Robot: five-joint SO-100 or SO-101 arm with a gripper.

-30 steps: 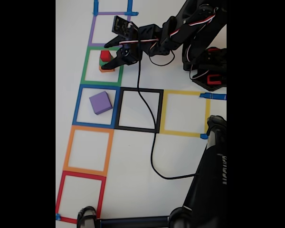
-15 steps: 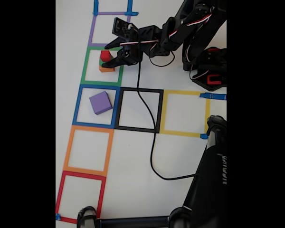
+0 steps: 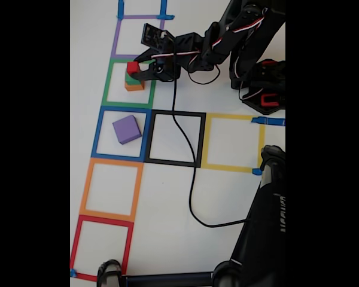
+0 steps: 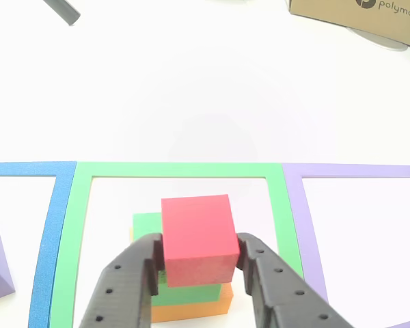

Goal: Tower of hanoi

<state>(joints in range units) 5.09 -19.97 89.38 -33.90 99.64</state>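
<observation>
Your gripper point(image 4: 198, 263) is now clamping the red cube point(image 4: 195, 239) from both sides, and compared with a second ago it's sitting a bit higher, lifting off the green cube point(image 4: 147, 229) and orange cube point(image 4: 191, 311) stack inside the green tape square point(image 3: 109, 84), upper left in the fixed view. Looks like the top cube's move is starting. The purple cube point(image 3: 126, 129) is waiting in the blue square point(image 3: 97, 133).

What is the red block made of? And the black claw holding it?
The red cube looks like matte plastic, possibly 3D-printed: flat colour, crisp edges, no shine. The gripper fingers look like black printed plastic too, dull, with small round holes. I can't be certain from looks.
</observation>
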